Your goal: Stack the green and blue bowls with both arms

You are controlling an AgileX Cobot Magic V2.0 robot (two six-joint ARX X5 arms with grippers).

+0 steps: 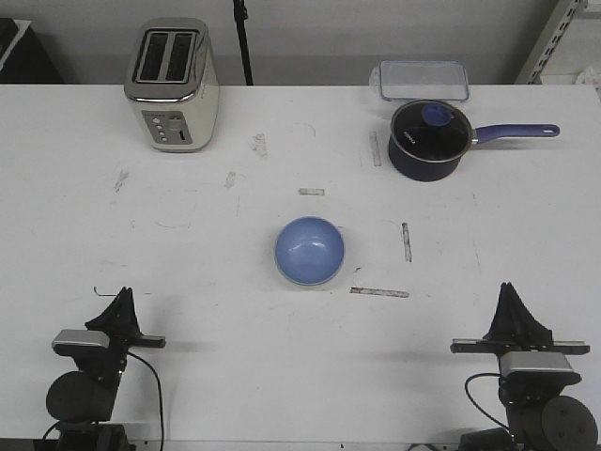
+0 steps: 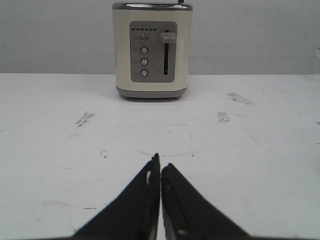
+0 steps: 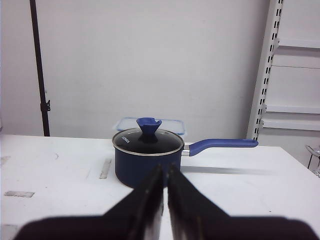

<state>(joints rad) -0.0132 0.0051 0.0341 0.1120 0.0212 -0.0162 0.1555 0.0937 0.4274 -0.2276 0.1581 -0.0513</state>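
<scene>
The light blue bowl (image 1: 309, 250) sits upright in the middle of the white table (image 1: 207, 244). A thin pale edge shows under its near-left rim. No separate mint green bowl shows in any view. My left gripper (image 1: 123, 295) rests at the near left edge, far from the bowl, its jaws shut and empty; it also shows in the left wrist view (image 2: 161, 161). My right gripper (image 1: 508, 288) rests at the near right edge, jaws shut and empty; it also shows in the right wrist view (image 3: 165, 168). Neither wrist view shows a bowl.
A cream toaster (image 1: 174, 85) stands at the far left, straight ahead of the left gripper (image 2: 152, 50). A dark navy saucepan (image 1: 429, 139) with glass lid and long handle stands at the far right (image 3: 147, 155), with a clear lidded box (image 1: 423, 80) behind it.
</scene>
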